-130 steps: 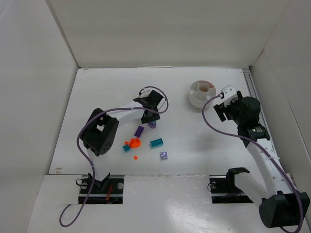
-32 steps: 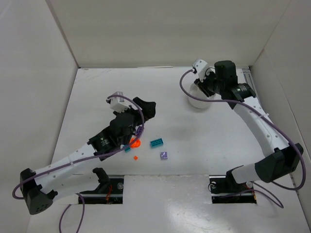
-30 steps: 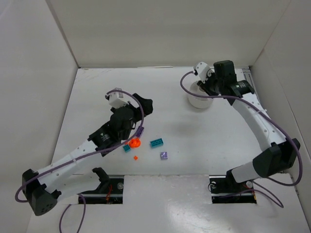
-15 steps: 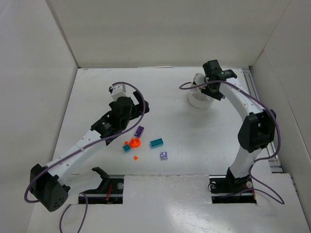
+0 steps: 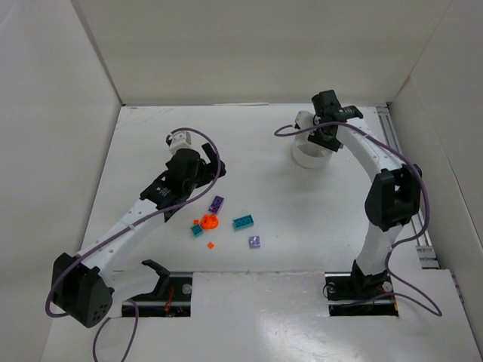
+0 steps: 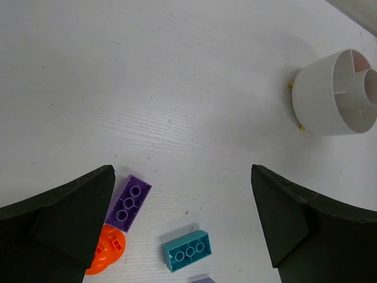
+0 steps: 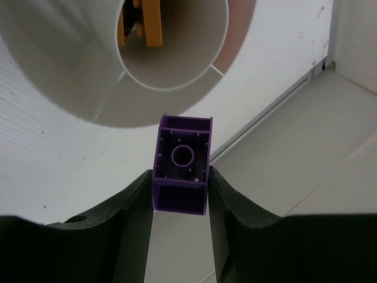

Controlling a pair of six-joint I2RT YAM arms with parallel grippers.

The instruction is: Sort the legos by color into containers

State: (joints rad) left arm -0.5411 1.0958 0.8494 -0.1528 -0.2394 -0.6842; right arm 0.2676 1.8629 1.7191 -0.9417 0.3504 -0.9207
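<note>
We hold the right gripper (image 7: 179, 191) directly above the dish (image 7: 59, 71), its two fingers clamped on a small purple brick (image 7: 181, 168). The brick is pinched across its flat sides with its hollow underside turned toward the wrist camera. Held that way it hangs square, and we judge it should drop cleanly once the fingers part. It sits out from the dish's central ring (image 7: 194, 35), where yellow-orange bits (image 7: 150, 26) lie, and we read that offset as keeping purple out of that colour's place. Whether it is lined up over one wedge compartment or over the dish's rim, we cannot tell.

The left gripper (image 6: 181, 177) hangs well apart from the dish, to the left of it in the top view, with its fingers spread wide and nothing between them. We judge it is poised that way to take the next piece. Just below it, and equally far from the dish, the unsorted legos lie flat on the table (image 5: 151, 136): a long purple brick (image 6: 129, 200), a teal brick (image 6: 187, 250) and an orange piece (image 6: 106, 253). The top view adds a small purple bit (image 5: 255, 242) farther from the dish. All of these are loose and apart from the fingers, so most of the sorting is not yet done.
</note>
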